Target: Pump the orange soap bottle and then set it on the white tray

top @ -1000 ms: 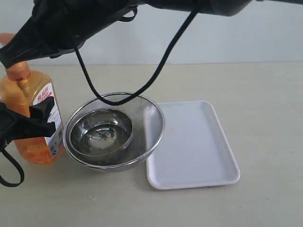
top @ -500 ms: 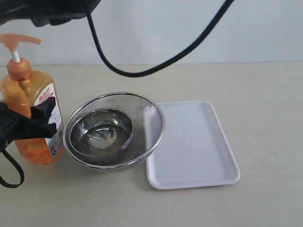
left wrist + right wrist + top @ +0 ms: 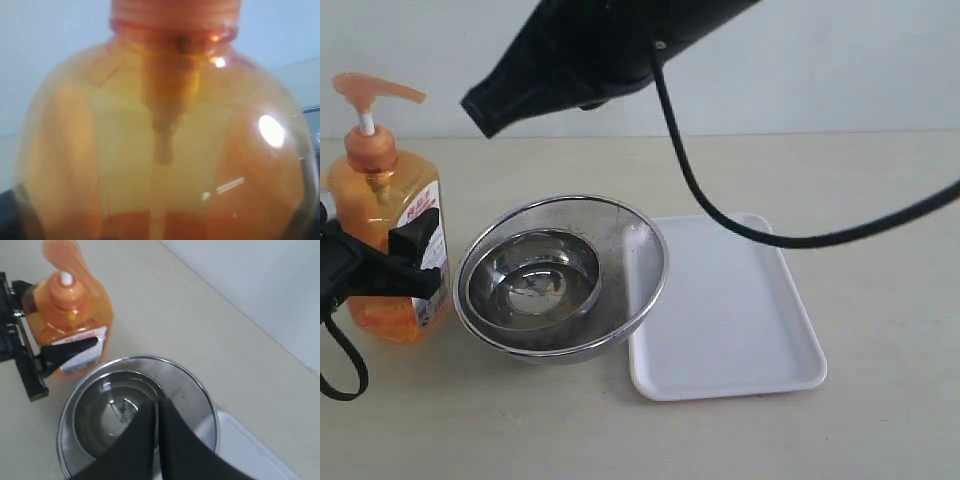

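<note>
Right tool (image 3: 485, 110), jaws together, has risen clear of the pump head (image 3: 375, 90); pumping judged done; left tool (image 3: 405, 262) stays clamped on the orange soap bottle (image 3: 385, 200), beside the steel bowls (image 3: 620, 250); white tray (image 3: 740, 330) awaits.

One orange soap bottle (image 3: 375, 205), one white tray (image 3: 730, 320) and two nested steel bowls (image 3: 532, 285).

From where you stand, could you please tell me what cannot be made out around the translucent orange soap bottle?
Exterior view: the left gripper on the translucent orange soap bottle is cut off by the edge; its finger covers part of the label.
Left wrist view: the bottle fills the frame; the fingers show only at the lower corners.
Right wrist view: the flat white tray is mostly cut off by the edge and the right gripper.
</note>
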Robot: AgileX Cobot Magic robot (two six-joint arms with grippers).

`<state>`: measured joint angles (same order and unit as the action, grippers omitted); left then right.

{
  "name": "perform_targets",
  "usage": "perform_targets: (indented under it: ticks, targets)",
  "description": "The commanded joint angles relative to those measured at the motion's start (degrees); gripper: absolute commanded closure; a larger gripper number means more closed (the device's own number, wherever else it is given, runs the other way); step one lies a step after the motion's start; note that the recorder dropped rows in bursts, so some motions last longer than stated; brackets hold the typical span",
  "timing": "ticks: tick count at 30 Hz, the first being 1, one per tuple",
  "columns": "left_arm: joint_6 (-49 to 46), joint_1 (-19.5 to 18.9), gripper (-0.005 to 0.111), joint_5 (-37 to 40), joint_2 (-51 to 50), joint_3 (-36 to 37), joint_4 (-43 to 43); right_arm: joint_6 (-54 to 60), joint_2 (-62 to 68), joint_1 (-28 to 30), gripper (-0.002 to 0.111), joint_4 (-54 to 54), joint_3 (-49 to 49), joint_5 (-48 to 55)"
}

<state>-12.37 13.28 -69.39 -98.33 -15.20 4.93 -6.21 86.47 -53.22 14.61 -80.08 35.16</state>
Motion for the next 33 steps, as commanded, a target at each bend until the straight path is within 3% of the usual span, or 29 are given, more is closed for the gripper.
perform_targets:
  ticks: [1,11,25,33]
  targets:
    - [-2.86,-0.1,0.102,2.14,0.0,0.12,0.35,-7.07,-2.78,0.75,0.108,6.55,3.69,-0.35]
    - [-7.31,-0.1,0.102,2.25,0.0,0.12,0.62,-9.36,-3.47,6.81,0.108,-0.38,7.83,-2.52]
    - [-14.61,-0.1,0.102,3.01,0.0,0.12,0.38,1.4,-3.47,13.33,0.108,-17.31,13.84,-11.89]
    - [-16.1,-0.1,0.102,3.01,0.0,0.12,-0.27,1.84,-3.47,13.99,0.108,-20.16,13.84,-14.04]
